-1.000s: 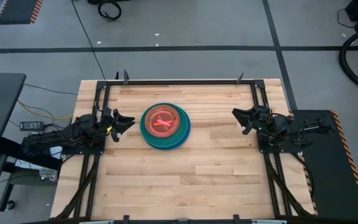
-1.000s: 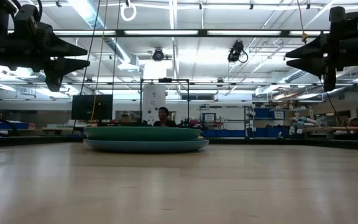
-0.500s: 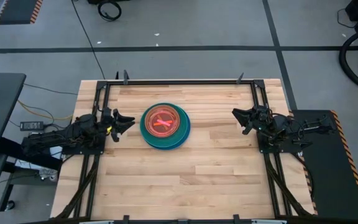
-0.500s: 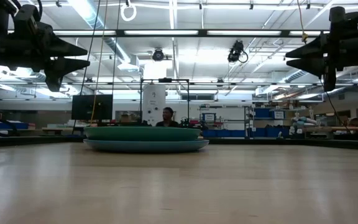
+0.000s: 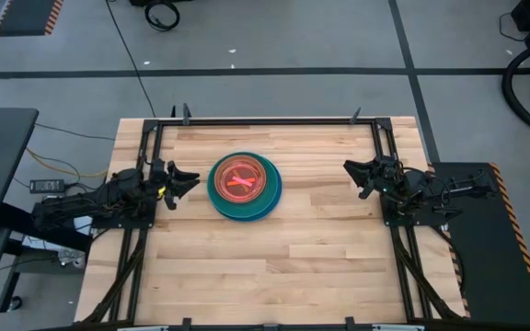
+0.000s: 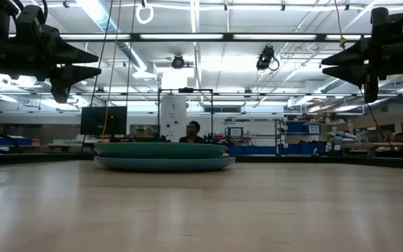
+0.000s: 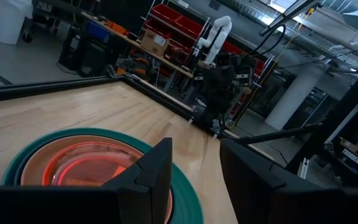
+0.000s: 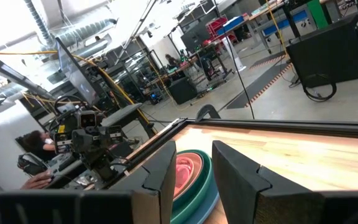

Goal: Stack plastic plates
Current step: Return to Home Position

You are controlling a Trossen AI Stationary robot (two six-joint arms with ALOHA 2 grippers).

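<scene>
The plastic plates (image 5: 244,186) sit nested in one stack at the table's middle: a blue plate at the bottom, teal above it, a translucent orange one above that, and a smaller red-pink one inside it, on top. The stack (image 6: 163,157) rests flat on the wood and also shows in the left wrist view (image 7: 98,168) and the right wrist view (image 8: 190,177). My left gripper (image 5: 188,178) hovers open left of the stack. My right gripper (image 5: 350,171) hovers open near the table's right side. Both stay raised above the table (image 6: 82,61) (image 6: 334,63).
A black metal frame (image 5: 265,120) runs along the table's far edge and sides. Bare wood (image 5: 274,267) lies all around the stack. A person (image 6: 193,131) sits in the room behind the table, and another person (image 8: 39,143) shows beyond the left arm.
</scene>
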